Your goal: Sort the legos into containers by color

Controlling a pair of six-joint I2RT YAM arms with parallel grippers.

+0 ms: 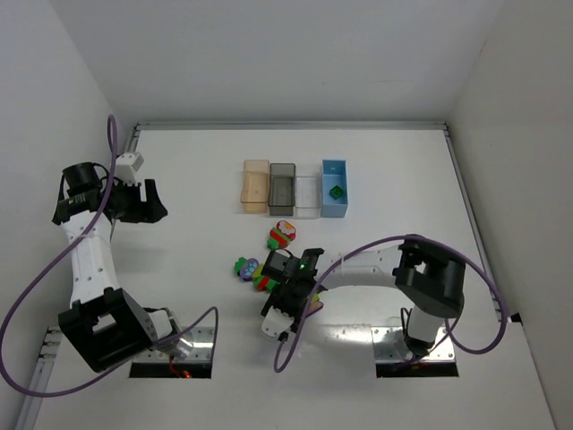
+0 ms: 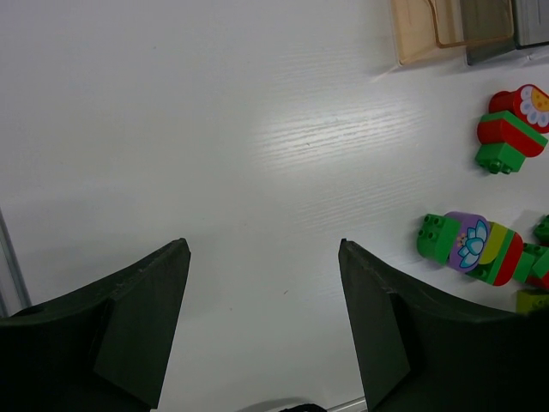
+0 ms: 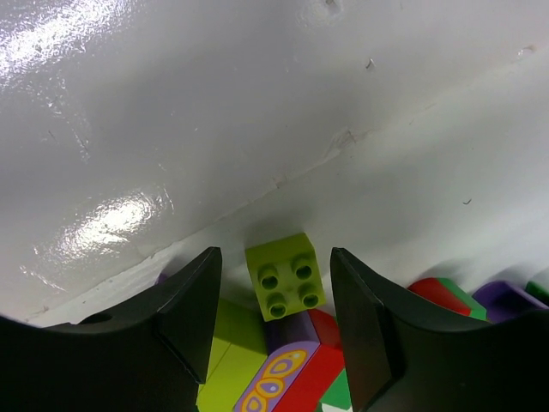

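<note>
White table (image 1: pixel 179 269), white walls (image 1: pixel 269 54): four bins (image 1: pixel 282 188), one green brick (image 1: pixel 336 192) in the blue bin (image 1: pixel 336 211).
Right gripper (image 3: pixel 274 257) open astride one lime brick (image 3: pixel 286 279) (gaps both sides); left gripper (image 2: pixel 262 249) gapes empty.

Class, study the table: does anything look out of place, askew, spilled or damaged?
Nothing looks spilled or damaged. The containers stand in a tidy row, one green brick in the blue container; the other legos lie in mixed-colour clusters on the table.
</note>
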